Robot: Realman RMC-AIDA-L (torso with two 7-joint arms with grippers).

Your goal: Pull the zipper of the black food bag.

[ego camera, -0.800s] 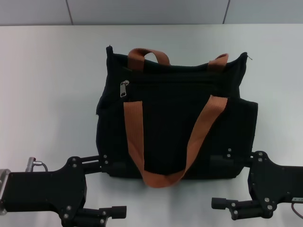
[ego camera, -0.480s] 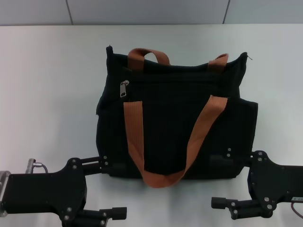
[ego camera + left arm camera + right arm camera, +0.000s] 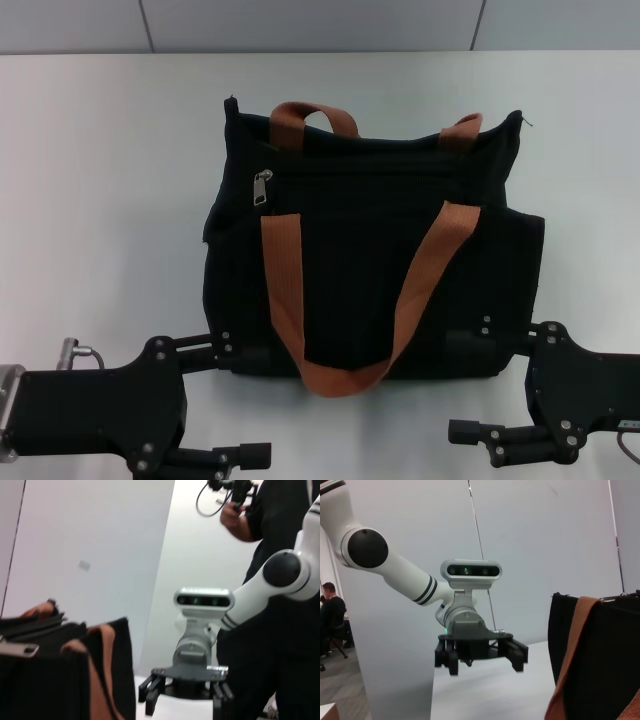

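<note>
Zipper pull [image 3: 262, 187], a small silver-grey tab, hangs on the black food bag [image 3: 370, 250] near the bag's upper left corner, just above the top of the left strand of the front orange-brown strap [image 3: 340, 378]. The bag stands upright on the white table [image 3: 100, 180], its second strap [image 3: 312, 115] arching over its far edge. The front strap loops down across the bag's face to its near edge.

The left gripper [image 3: 215, 400] sits off the bag's near left corner, its upper finger [image 3: 190, 345] reaching to the bag's edge; whether it touches the fabric is hard to say. Its fingers stand apart, holding nothing, which the right wrist view confirms [image 3: 481, 654]. The right gripper [image 3: 500, 385] sits off the bag's near right corner, likewise spread and empty, one finger [image 3: 495, 337] over the bag's lower edge; the left wrist view shows it the same [image 3: 185, 690]. Both grippers are well apart from the zipper pull.
</note>
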